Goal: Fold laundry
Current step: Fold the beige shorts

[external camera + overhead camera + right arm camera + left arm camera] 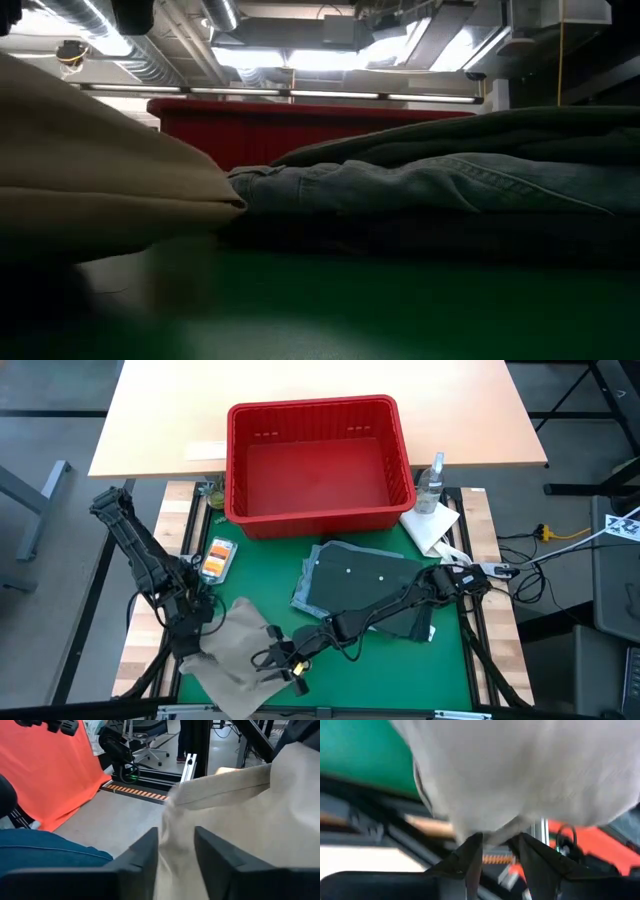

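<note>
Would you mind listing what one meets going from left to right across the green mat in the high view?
Left tool → beige khaki piece → right tool → pile of folded garments with the dark olive green piece on top → white cloth.

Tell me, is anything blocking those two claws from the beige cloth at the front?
Nothing visible does. The left gripper and right gripper are already at the beige khaki piece, its fabric lying between their parted jaws. The folded pile lies apart.
</note>
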Controlling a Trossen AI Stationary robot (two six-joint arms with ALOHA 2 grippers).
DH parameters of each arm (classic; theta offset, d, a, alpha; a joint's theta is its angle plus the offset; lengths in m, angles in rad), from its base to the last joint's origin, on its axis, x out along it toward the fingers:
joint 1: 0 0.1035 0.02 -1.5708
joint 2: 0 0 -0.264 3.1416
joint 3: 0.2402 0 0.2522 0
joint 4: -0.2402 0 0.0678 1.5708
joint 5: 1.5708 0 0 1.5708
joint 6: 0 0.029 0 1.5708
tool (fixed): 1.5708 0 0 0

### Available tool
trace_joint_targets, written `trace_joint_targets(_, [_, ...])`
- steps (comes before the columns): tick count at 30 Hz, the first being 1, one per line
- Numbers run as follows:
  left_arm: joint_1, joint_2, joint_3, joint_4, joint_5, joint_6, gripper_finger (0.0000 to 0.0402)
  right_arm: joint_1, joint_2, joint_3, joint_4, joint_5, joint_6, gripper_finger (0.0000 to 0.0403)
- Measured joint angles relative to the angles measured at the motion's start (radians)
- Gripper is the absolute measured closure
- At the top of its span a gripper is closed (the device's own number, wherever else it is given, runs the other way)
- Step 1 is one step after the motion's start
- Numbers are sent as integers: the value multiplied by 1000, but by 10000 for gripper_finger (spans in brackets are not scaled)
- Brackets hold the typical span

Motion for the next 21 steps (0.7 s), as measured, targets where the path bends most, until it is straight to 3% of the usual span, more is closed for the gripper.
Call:
trace_joint_targets(5, [0, 0, 0, -7, 185, -12, 268, -1, 0, 0, -1, -1, 42, 222])
trace_joint_targets(8, [0, 0, 0, -7, 232, -18, 272, -8, -2, 0, -2, -10, 34, 201])
trace_joint_targets(14, [1, -1, 0, 52, 214, -17, 276, -36, -8, 0, -1, -164, 34, 192])
trace_joint_targets(21, [0, -1, 0, 211, 57, -22, 276, -44, -8, 0, -11, -235, 33, 192])
